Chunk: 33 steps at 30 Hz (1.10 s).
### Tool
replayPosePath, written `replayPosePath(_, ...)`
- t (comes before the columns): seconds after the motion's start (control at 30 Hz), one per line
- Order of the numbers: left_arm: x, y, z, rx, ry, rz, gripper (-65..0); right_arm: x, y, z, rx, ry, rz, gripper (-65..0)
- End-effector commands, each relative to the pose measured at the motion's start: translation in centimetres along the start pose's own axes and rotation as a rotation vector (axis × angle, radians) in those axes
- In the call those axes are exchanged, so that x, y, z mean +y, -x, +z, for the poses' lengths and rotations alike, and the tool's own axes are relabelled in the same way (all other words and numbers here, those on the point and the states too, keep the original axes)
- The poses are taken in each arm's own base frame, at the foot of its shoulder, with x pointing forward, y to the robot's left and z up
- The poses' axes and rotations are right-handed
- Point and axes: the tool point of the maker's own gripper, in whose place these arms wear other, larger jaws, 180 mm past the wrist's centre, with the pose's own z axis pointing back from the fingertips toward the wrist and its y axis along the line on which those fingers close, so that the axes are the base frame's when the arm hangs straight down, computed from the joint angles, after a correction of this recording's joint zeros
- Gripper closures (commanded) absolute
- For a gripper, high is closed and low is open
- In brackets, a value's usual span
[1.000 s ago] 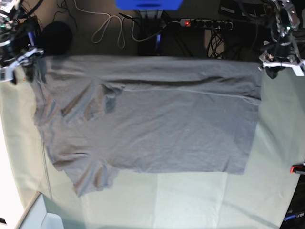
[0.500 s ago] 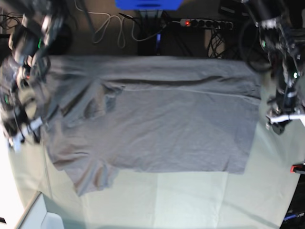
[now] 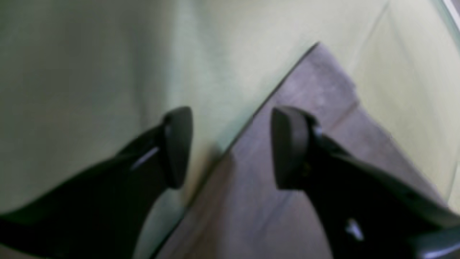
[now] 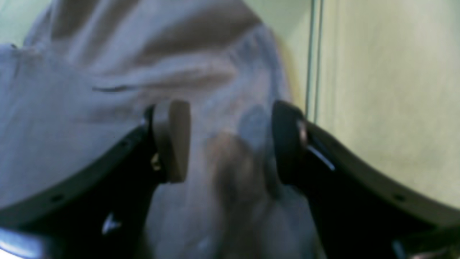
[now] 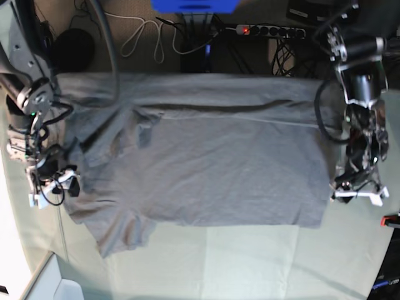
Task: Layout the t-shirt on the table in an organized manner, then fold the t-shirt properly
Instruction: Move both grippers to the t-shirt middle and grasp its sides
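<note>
No writing is legible. Both jaws gape empty over the t-shirt (image 5: 206, 156): left gripper (image 3: 230, 147) at its hem corner, right gripper (image 4: 230, 140) over its sleeve.

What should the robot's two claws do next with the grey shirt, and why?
Probably lower both and pinch. The left gripper stands open over the t-shirt's hem edge, and the right gripper is open over the sleeve side; neither holds cloth yet.

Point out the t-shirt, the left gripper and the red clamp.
t-shirt (image 5: 212, 169): base view, middle of the body.
left gripper (image 3: 231, 147): left wrist view, gap between its open fingers.
red clamp (image 5: 390, 220): base view, its red body.
</note>
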Motion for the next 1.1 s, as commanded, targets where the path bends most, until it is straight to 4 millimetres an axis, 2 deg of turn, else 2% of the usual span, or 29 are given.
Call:
replayPosePath(0.0, -0.8, -2.4, -0.2, -0.059, 0.014, -0.012, -37.7, -1.6, -3.3, 0.2, -0.095, 0.047, 0.011, -36.3)
replayPosePath(0.17, -1.8, -1.2, -1.0, -0.088, 0.024, -0.091, -40.3, -3.9, -3.1, 0.7, -0.105, 0.169, 0.03, -36.3)
replayPosePath(0.3, -1.3, 1.0, -1.5, -0.08, 0.009, -0.147, -40.2, -3.8, -2.8, 0.7, -0.097, 0.168, 0.029, -36.3)
replayPosePath(0.4, 0.0, 2.7, -1.8, -0.058, -0.02, -0.163, -40.3, -3.1, -1.9, 0.4, -0.063, 0.149, 0.057, -36.3)
replayPosePath(0.47, 0.2, 3.2, -2.0, -0.056, -0.03, -0.173, -40.3, -1.7, -0.1, 0.1, -0.018, 0.116, 0.098, -36.3)
replayPosePath(0.57, 1.0, 4.4, -2.2, -0.031, -0.047, -0.204, -40.2, -0.5, 1.2, -0.2, 0.029, 0.077, 0.169, -35.5)
replayPosePath(0.63, 0.7, 4.3, -2.4, -0.033, -0.045, -0.216, -40.0, 0.7, 1.7, -0.6, 0.041, 0.052, 0.186, -31.3)
replayPosePath(0.73, 0.2, 4.6, -2.5, -0.021, -0.035, -0.239, -38.7, 1.0, 2.5, -0.5, 0.055, 0.045, 0.189, -16.9)
replayPosePath(0.83, -0.3, 4.9, -2.5, -0.015, -0.023, -0.268, -29.0, 1.0, 2.4, -0.5, 0.052, 0.046, 0.185, 0.0)
replayPosePath(0.9, -0.4, 4.8, -2.6, -0.017, -0.021, -0.272, -23.1, 1.0, 2.4, -0.5, 0.052, 0.046, 0.187, 0.0)
replayPosePath(1.07, -0.9, 4.4, -2.6, -0.026, -0.011, -0.27, -14.4, 0.9, 2.2, -0.5, 0.049, 0.049, 0.188, 0.0)
